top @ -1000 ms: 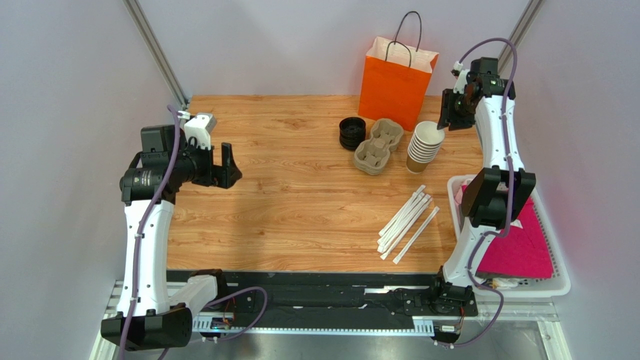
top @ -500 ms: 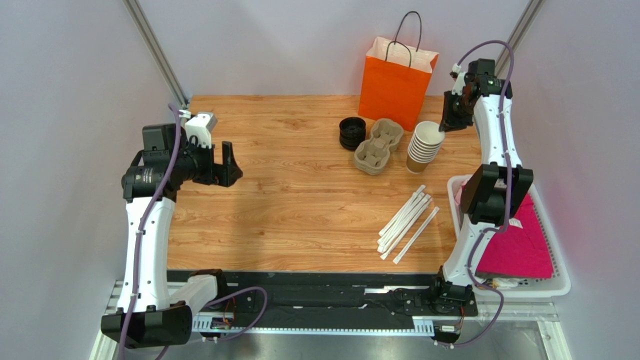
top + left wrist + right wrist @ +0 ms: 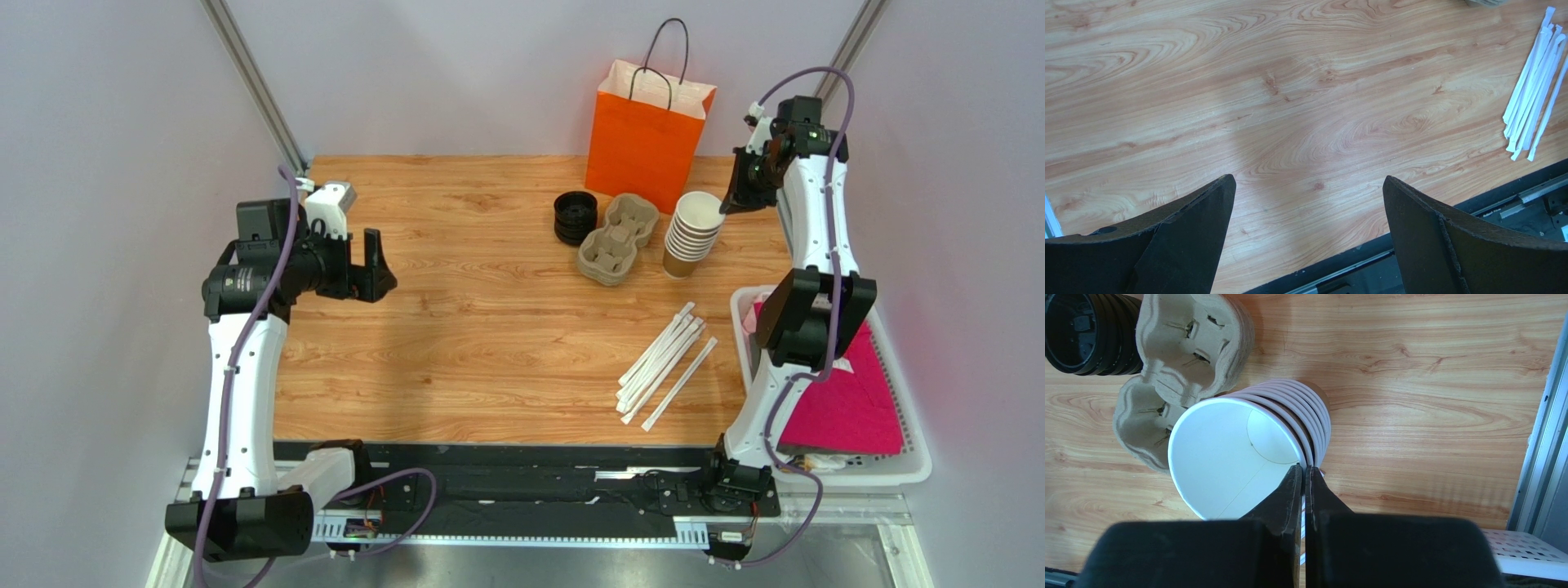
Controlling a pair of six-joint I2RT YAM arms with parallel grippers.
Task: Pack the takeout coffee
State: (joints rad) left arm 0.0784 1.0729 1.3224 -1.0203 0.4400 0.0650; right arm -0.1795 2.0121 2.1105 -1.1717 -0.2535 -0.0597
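Note:
No lidded coffee cup shows in any view. A stack of lidless tan paper cups (image 3: 691,239) stands right of centre. My right gripper (image 3: 735,196) is shut on the rim of the top cup (image 3: 1223,456), one finger inside the white wall and one outside (image 3: 1303,470). The top cup still sits in the stack (image 3: 1318,419). A stack of black lids (image 3: 573,217) stands to the left and also shows in the right wrist view (image 3: 1085,331). My left gripper (image 3: 373,271) is open and empty over bare wood (image 3: 1309,184).
A pulp cup carrier (image 3: 617,237) lies between the lids and the cups. An orange paper bag (image 3: 648,137) stands upright behind them. Several wrapped white straws (image 3: 666,361) lie near the front right. A white bin with pink contents (image 3: 846,398) is at the right edge.
My right wrist has barely moved at the cup stack, jaws on the top cup's rim. The left arm has barely moved.

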